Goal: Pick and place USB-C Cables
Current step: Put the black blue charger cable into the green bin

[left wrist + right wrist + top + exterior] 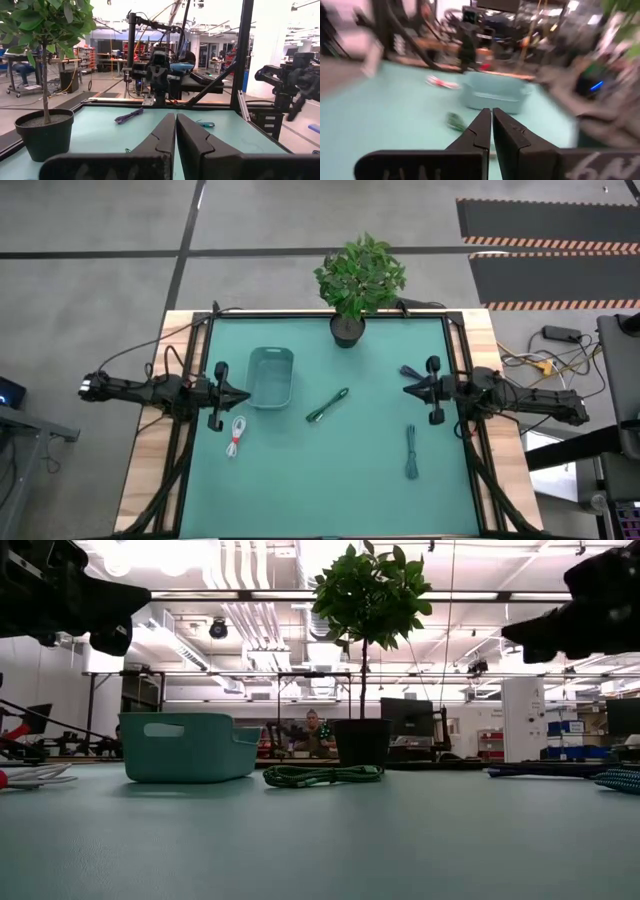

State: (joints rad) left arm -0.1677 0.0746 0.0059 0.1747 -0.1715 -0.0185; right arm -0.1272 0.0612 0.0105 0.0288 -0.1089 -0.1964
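A teal-green worktop (330,470) with bare wooden edges stood on grey concrete floor, a potted plant (358,280) at its twelve o'clock edge. The pale teal bin (270,376) sat left of centre. The white-and-red cable (236,436) lay at seven o'clock of the bin, one green cable (327,405) just right of it, another (411,450) toward four o'clock, the blue-purple cable (411,371) at two o'clock. The left hand (243,395) at nine o'clock and the right hand (408,389) at three o'clock hung above the worktop, fingers pressed together, empty. A workshop with a seated person (318,731) stretched behind.
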